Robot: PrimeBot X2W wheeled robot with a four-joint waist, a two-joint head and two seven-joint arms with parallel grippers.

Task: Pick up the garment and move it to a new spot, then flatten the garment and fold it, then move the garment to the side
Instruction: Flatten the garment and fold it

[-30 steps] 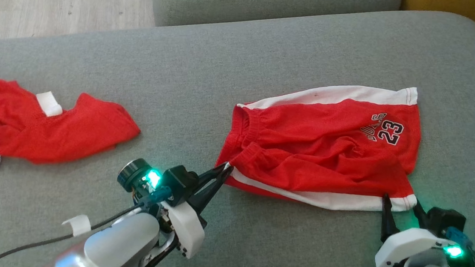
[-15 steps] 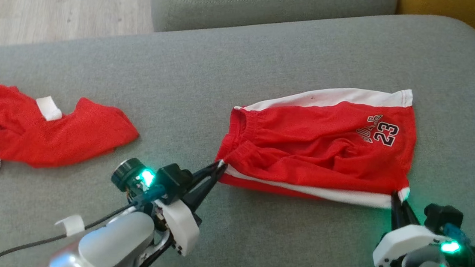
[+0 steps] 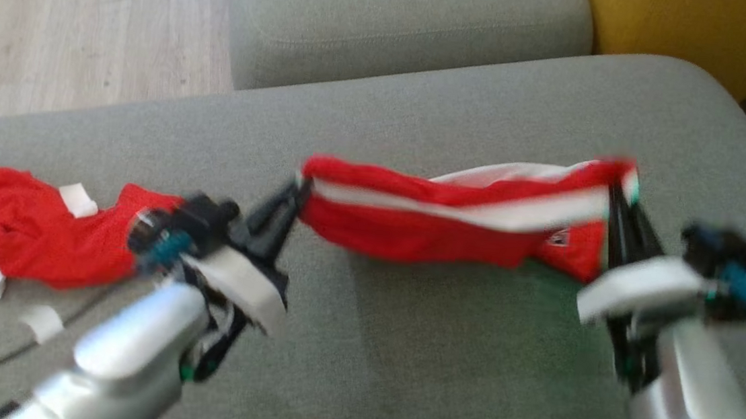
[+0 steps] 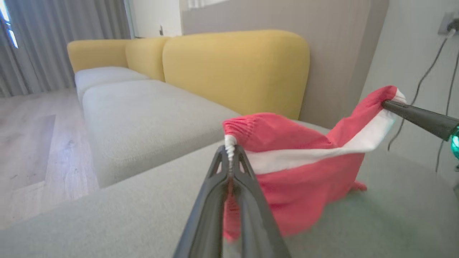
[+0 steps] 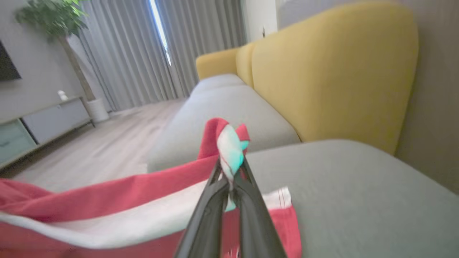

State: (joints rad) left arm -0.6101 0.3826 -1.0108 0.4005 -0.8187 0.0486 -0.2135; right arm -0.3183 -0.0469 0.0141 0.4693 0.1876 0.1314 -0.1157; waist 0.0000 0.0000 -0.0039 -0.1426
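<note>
The grey woven sofa cushion (image 3: 399, 374) stretched broad under the robot, with pale wood floor beyond it. In the head view, the red mesh shorts with white side stripes (image 3: 424, 238) had lain flat on that cushion a second before, the right fingers spread at a hem corner. Now their near edge hung lifted between both arms as a sagging, blurred band. The left gripper (image 3: 296, 196) was pinched on the waistband corner and the right gripper (image 3: 618, 190) on the hem corner. That looked to me like the pick-up beginning, the shorts to be carried to a new spot. A crumpled red garment with white patches (image 3: 40, 234) lay well apart to the left. The left wrist view showed slim dark fingers (image 4: 218, 168) closed on the gathered, ribbed elastic, the thin cloth drooping limp onto the cushion. The right wrist view showed its fingers (image 5: 211, 200) clamped on the smooth white hem tip before a rounded yellow backrest (image 5: 333, 71).
</note>
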